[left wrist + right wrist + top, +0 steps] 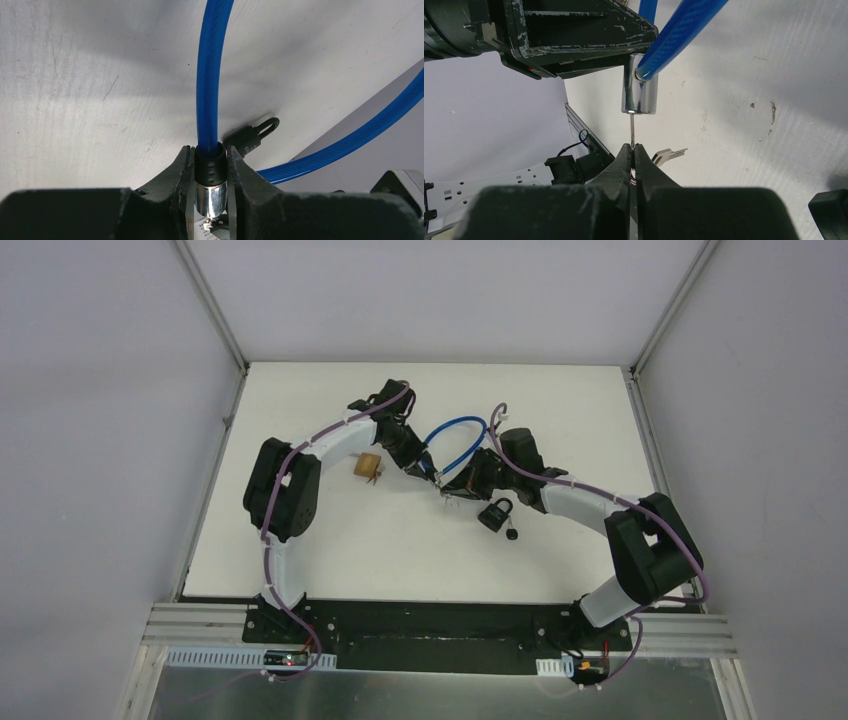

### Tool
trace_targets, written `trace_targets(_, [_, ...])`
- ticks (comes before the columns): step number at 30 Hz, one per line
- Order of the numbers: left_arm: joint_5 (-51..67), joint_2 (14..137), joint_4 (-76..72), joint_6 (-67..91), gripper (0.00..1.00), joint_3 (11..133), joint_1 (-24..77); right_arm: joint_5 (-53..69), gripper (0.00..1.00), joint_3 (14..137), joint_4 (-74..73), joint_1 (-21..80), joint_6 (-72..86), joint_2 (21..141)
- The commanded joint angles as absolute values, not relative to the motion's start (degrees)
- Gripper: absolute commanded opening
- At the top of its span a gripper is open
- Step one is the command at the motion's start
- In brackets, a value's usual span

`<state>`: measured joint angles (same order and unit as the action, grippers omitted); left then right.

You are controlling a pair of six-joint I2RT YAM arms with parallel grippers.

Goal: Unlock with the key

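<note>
left gripper (210, 156): clamped on cable lock cylinder (640, 95)
right gripper (633, 150): pinched together on key (632, 127)
key: tip seated in cylinder's chrome end, between both grippers
black padlock (496, 512): laid on table (330, 540), near right gripper

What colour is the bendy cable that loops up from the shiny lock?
The cable is bright blue; the left wrist view shows it best.

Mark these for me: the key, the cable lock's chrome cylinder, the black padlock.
key (632, 129): right wrist view, on the thin blade just below the cylinder.
lock cylinder (640, 95): right wrist view, mid chrome barrel.
black padlock (495, 513): top external view, on its body.
</note>
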<state>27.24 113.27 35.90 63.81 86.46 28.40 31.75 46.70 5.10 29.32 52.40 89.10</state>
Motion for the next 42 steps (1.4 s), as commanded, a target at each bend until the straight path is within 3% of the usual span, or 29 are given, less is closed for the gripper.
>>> trace_targets(1, [29.00, 108.87, 34.04, 65.19, 0.00, 86.49, 28.39, 29.77, 0.00, 46.89, 8.06, 29.03, 52.78, 87.23])
trace_targets(33, [32.40, 105.35, 29.22, 70.99, 0.00, 83.07, 29.44, 19.13, 0.00, 57.61, 3.31, 29.52, 62.92, 98.30])
trace_targets(42, [33.20, 99.48, 8.57, 78.80, 0.00, 73.20, 29.01, 22.81, 0.00, 47.51, 26.40, 28.00, 85.26, 93.78])
